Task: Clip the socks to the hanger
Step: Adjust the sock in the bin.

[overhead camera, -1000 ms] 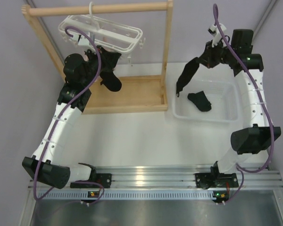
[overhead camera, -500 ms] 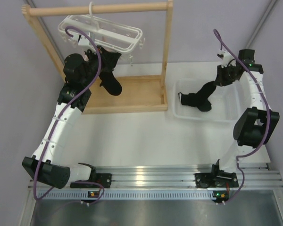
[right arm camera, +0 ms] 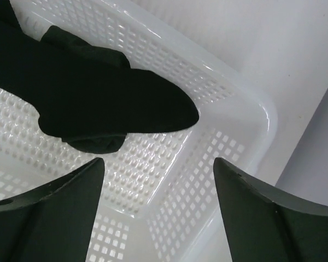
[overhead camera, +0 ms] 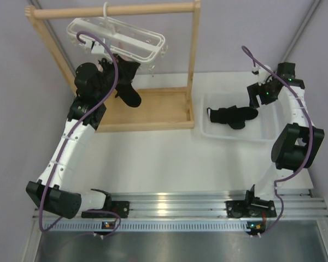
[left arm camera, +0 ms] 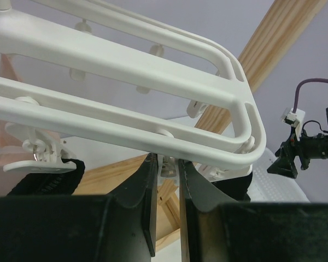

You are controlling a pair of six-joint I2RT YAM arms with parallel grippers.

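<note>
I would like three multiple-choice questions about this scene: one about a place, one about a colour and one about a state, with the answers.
1. Where do the loose socks lie?
A. on a chair
B. in the white basket
C. in a drawer

2. What colour is the hanger?
A. white
B. blue
C. black

3. How does the right gripper stand?
A. shut on a sock
B. shut on a cup
C. open, holding nothing

Answers:
1 B: the black socks rest on the basket's perforated floor.
2 A: its frame and clips are white plastic.
3 C: its fingers stand wide apart above the socks.
</note>
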